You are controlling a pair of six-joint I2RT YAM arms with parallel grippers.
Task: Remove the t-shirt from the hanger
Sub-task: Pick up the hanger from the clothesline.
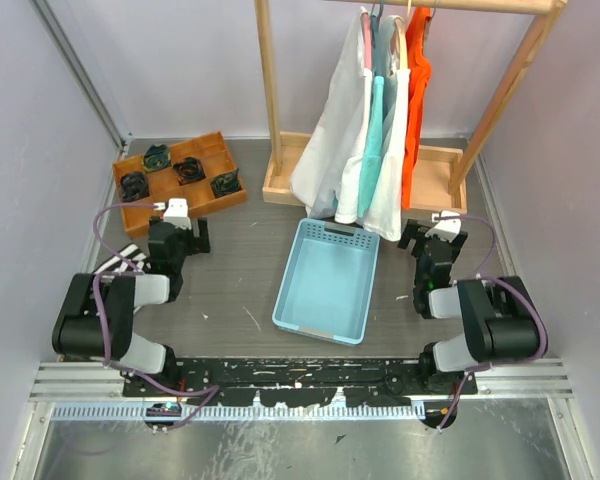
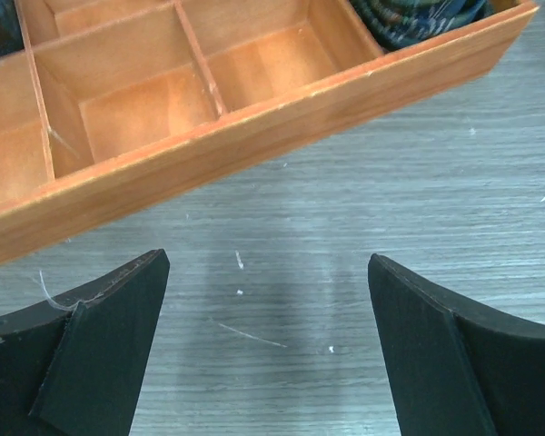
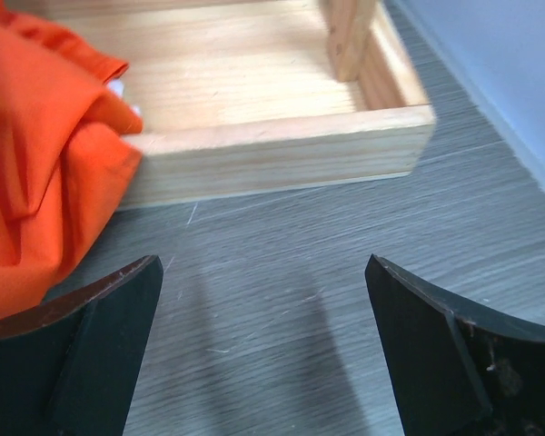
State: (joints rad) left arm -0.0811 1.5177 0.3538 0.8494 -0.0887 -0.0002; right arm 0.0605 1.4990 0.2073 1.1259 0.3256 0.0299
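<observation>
Several t-shirts hang on hangers from a wooden rack [image 1: 270, 90] at the back: a white one [image 1: 330, 140], a light blue one [image 1: 376, 140], another white one [image 1: 392, 190] and an orange one [image 1: 416, 100]. The orange shirt's hem [image 3: 36, 173] shows at the left of the right wrist view. My left gripper [image 1: 178, 222] rests low at the left, open and empty [image 2: 265, 282], just in front of the wooden tray. My right gripper [image 1: 442, 232] rests low at the right, open and empty [image 3: 263, 282], in front of the rack's base.
A light blue plastic basket [image 1: 328, 280] stands in the middle under the shirts. A wooden compartment tray [image 1: 180, 185] with dark rolled items stands at the back left, its wall close ahead in the left wrist view [image 2: 254, 136]. The rack's wooden base [image 3: 282, 150] lies ahead of the right gripper.
</observation>
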